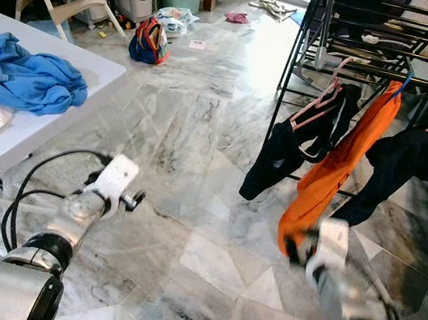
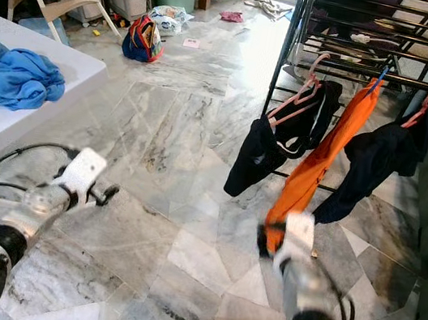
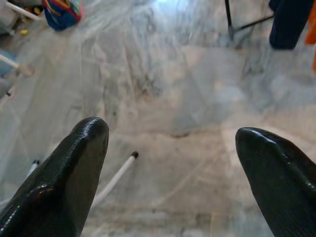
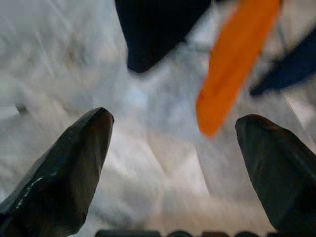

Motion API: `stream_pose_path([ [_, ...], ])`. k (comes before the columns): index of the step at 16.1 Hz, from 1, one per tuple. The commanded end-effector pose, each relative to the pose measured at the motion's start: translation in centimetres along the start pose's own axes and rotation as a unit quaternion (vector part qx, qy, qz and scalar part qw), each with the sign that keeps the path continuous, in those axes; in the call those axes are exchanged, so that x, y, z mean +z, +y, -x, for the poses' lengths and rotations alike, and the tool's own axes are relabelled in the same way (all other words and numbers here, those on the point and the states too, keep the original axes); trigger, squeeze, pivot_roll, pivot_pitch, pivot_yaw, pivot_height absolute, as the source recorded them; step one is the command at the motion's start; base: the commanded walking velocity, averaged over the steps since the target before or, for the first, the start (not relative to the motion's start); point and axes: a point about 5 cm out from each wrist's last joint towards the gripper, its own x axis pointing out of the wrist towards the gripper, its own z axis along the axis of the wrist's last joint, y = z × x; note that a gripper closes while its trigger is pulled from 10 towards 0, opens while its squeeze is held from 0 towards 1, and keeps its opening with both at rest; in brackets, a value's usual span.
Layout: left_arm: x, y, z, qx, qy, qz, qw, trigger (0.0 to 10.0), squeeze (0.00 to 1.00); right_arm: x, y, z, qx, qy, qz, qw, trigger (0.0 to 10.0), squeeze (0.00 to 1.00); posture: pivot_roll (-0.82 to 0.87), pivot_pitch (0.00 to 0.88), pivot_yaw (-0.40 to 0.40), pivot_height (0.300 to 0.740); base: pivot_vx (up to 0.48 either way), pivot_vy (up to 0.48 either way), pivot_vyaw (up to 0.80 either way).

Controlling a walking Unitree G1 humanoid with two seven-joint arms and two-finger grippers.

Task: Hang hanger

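Right wrist view: the right gripper [image 4: 173, 163] hangs wide open with nothing between its 2 fingers, and ahead of it dangles the orange garment [image 4: 234, 64] on its blue hanger [image 1: 405, 81], hooked on the black drying rack [image 1: 382, 40]. The left gripper [image 3: 173, 168] is spread wide too, above marble floor [image 3: 163, 98].

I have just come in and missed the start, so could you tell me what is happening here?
The robot stands on a marble floor facing a black drying rack where three garments hang on hangers: a black one, an orange one and a dark navy one. Both the left gripper and the right gripper are open and empty. A blue garment lies on the white table.
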Motion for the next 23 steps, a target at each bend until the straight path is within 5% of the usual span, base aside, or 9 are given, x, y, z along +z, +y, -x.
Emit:
stream_pose_path([
  [1, 0.0, -0.1, 0.2, -0.004, -0.017, 0.009, 1.000, 10.0, 0.00, 1.5, 0.7, -0.3, 0.024, -0.037, 0.002, 0.999, 10.0, 0.00, 0.00, 0.054, 0.011, 0.740, 0.000, 0.000, 0.00],
  [6, 0.5, -2.3, 2.8, 0.071, -0.190, 0.085, 0.976, 10.0, 0.00, 0.5, 0.1, 3.5, 0.009, -0.154, 0.026, 0.988, 10.0, 0.00, 0.02, 0.095, -0.005, 0.740, 0.000, 0.000, 0.00],
  [14, 1.2, -1.1, 5.3, 0.152, -0.234, 0.119, 0.953, 10.0, 0.00, 2.8, 2.0, 7.3, -0.012, -0.248, 0.052, 0.967, 10.0, 0.00, 0.01, 0.124, -0.015, 0.740, 0.000, 0.000, 0.00],
  [15, 1.9, -0.9, 5.3, 0.156, -0.243, 0.121, 0.950, 10.0, 0.74, 3.5, 1.8, 7.5, -0.022, -0.256, 0.061, 0.965, 10.0, 0.00, 0.01, 0.124, -0.014, 0.740, 0.000, 0.000, 0.00],
  [16, 2.5, -0.7, 5.2, 0.158, -0.250, 0.119, 0.948, 10.0, 0.74, 4.0, 1.7, 7.7, -0.032, -0.261, 0.060, 0.963, 10.0, 0.00, 0.00, 0.121, -0.014, 0.740, 0.000, 0.000, 0.00],
  [18, 4.4, -0.3, 4.9, 0.158, -0.278, 0.120, 0.940, 10.0, 0.09, 5.0, 1.3, 8.0, -0.054, -0.281, 0.058, 0.957, 10.0, 0.00, 0.00, 0.121, -0.014, 0.740, 0.000, 0.000, 0.00],
  [21, 7.8, 0.1, 4.8, 0.152, -0.336, 0.124, 0.921, 6.7, 0.00, 7.0, 1.6, 8.2, -0.079, -0.319, 0.062, 0.942, 10.0, 0.00, -0.01, 0.116, -0.006, 0.740, 0.000, 0.000, 0.00],
  [22, 7.9, -0.2, 5.0, 0.140, -0.351, 0.131, 0.917, 0.0, 0.00, 7.5, 2.1, 8.4, -0.072, -0.335, 0.056, 0.938, 0.7, 0.00, -0.01, 0.113, -0.004, 0.740, 0.000, 0.000, 0.00],
  [23, 7.9, -0.3, 4.9, 0.138, -0.349, 0.130, 0.918, 0.0, 0.00, 7.7, 2.3, 8.4, -0.064, -0.341, 0.057, 0.936, 0.0, 0.00, -0.01, 0.113, -0.005, 0.740, 0.000, 0.000, 0.00],
])
